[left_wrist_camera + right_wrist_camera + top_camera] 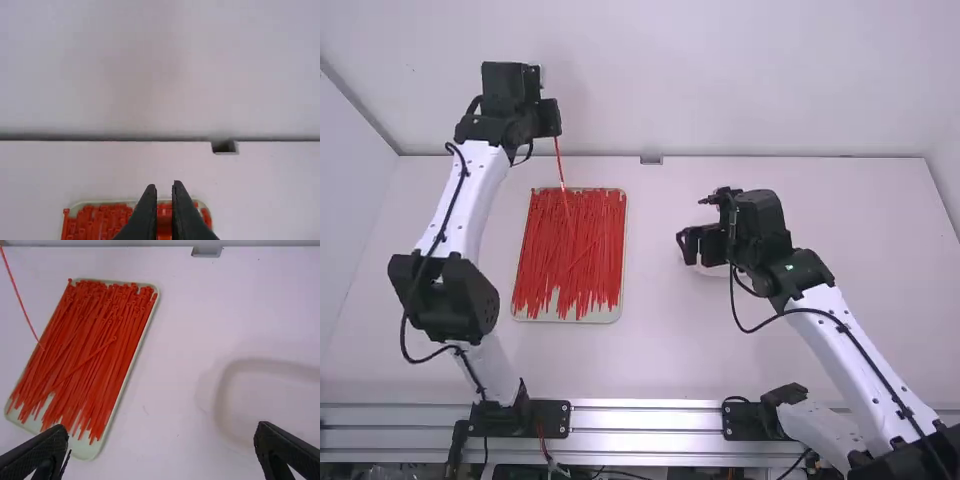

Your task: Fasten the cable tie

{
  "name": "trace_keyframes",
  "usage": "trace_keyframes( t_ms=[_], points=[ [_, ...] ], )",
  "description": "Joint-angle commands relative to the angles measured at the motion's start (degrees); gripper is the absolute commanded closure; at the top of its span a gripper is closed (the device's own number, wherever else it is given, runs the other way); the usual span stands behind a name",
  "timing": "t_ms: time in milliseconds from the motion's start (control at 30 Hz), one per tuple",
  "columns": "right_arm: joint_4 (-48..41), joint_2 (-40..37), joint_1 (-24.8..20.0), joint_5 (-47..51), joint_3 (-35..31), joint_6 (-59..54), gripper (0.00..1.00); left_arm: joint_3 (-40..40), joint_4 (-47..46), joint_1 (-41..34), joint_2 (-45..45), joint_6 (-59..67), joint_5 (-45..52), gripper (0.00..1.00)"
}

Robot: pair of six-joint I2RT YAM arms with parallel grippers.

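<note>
1. Height matters in the high view: the left pincer point(552, 128) grips one red cable tie point(560, 165) by its top end. It is high enough, I judge, for the tie to hang free above the heap of ties point(570, 255) on the tray point(623, 250). The right pincer point(702, 228) hovers spread over a white dish, probably placed to take the loose end. Whether the tie's low tip clears the heap is hard to tell.
2. Left wrist view: the left pincer point(164, 200) is closed on the cable tie point(164, 227), a red sliver in the narrow gap. The tray point(100, 203) is cut off.
3. Right wrist view: the right pincer point(161, 426) gapes, empty. The cable tie point(17, 295) runs out of frame, its head unseen.
</note>
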Motion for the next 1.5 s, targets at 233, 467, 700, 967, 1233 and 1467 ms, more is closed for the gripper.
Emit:
trace_keyframes(
  t_ms=[233, 467, 700, 967, 1233, 1467],
  points=[
    [0.68, 0.44, 0.09, -0.31, 2.14, -0.02, 0.01, 1.05, -4.02, -1.64, -5.6, 0.9, 1.01, 0.98],
    [1.11, 0.44, 0.09, -0.31, 2.14, -0.04, 0.01, 0.7, -5.7, -1.66, -7.93, 1.38, 1.2, 0.98],
    [1.95, 0.44, 0.09, -0.31, 2.14, 0.15, 0.01, -1.99, -6.19, -2.93, -9.86, 1.79, -0.61, 0.98],
    [3.02, 0.44, 0.09, -3.61, 2.14, -0.07, 0.01, -12.07, -0.96, -5.2, -15.43, 1.38, -2.49, 0.98],
    [5.2, 0.44, 0.09, -6.64, 2.14, -0.04, 0.01, -26.67, 7.23, -5.66, -25.99, 0.31, -4.74, 0.98],
    [9.35, 0.44, 0.11, -14.36, 2.14, -0.07, 0.01, -37.88, 14.34, -5.44, -35.5, -2.19, -1.01, 0.98]
  ],
)
